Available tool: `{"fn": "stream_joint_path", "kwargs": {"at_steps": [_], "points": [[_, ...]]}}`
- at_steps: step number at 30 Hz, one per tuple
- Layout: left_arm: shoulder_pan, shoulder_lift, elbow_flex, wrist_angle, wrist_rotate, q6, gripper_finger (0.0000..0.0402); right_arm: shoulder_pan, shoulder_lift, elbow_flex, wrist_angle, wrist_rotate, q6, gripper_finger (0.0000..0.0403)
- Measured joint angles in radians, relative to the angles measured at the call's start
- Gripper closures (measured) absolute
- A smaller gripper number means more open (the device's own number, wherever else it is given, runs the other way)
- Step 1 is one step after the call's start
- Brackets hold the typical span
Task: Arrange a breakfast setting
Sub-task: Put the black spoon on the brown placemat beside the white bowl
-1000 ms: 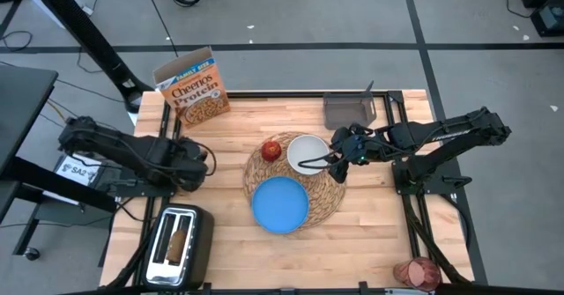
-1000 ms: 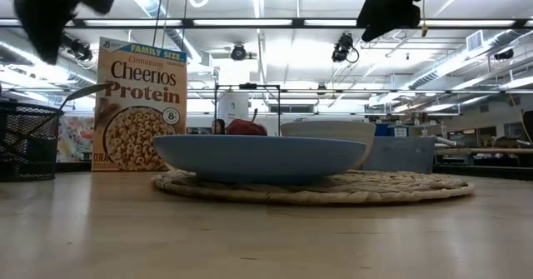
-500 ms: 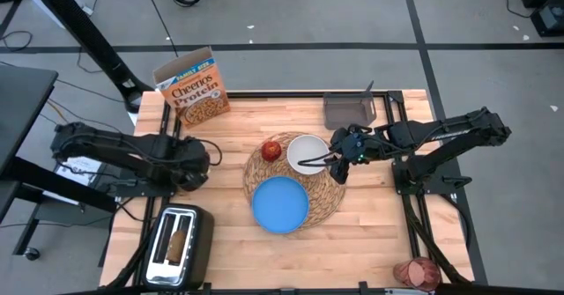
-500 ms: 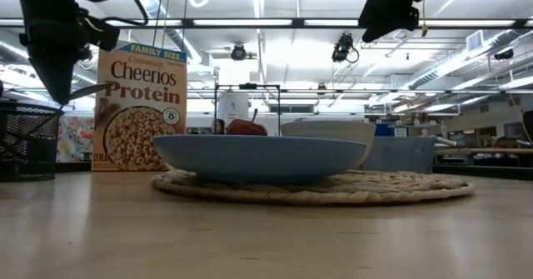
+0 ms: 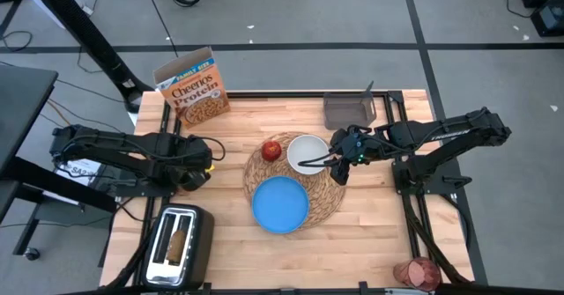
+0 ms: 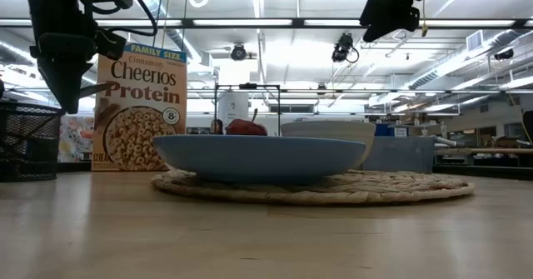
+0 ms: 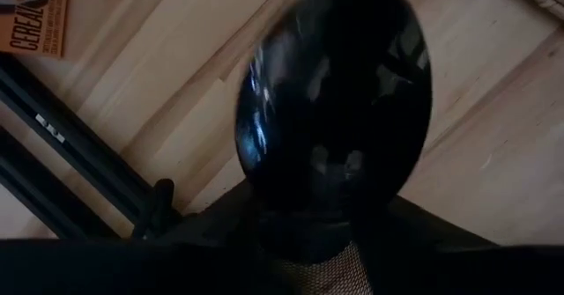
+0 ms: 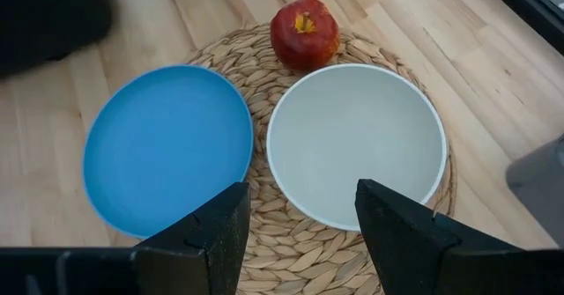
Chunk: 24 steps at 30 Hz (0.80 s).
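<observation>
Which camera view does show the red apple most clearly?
The right wrist view: the red apple is close and whole, on the woven placemat beside the white bowl. The high view shows it small; the low view shows only its top behind the blue plate; the left wrist view misses it.

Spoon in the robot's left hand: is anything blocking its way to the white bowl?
The dark shiny metal spoon faces bare wooden table, but the right gripper hangs open over the small white bowl, so it could bump there.
</observation>
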Motion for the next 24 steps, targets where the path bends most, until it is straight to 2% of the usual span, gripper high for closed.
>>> {"fn": "stream_joint_path", "kwargs": {"at_steps": [4,10,24], "points": [[0.000,0.000,0.000,0.000,-0.001,-0.014,0.0284,0.000,0.000,0.000,0.000,0.000,-0.001,0.0189],[0.000,0.000,0.000,0.001,-0.031,-0.022,0.0328,0.000,0.000,0.000,0.000,0.000,-0.005,0.0189],[-0.005,-0.009,0.013,-0.008,-0.077,-0.052,0.0386,0.000,0.000,0.000,0.000,0.000,-0.025,0.0189]]}}
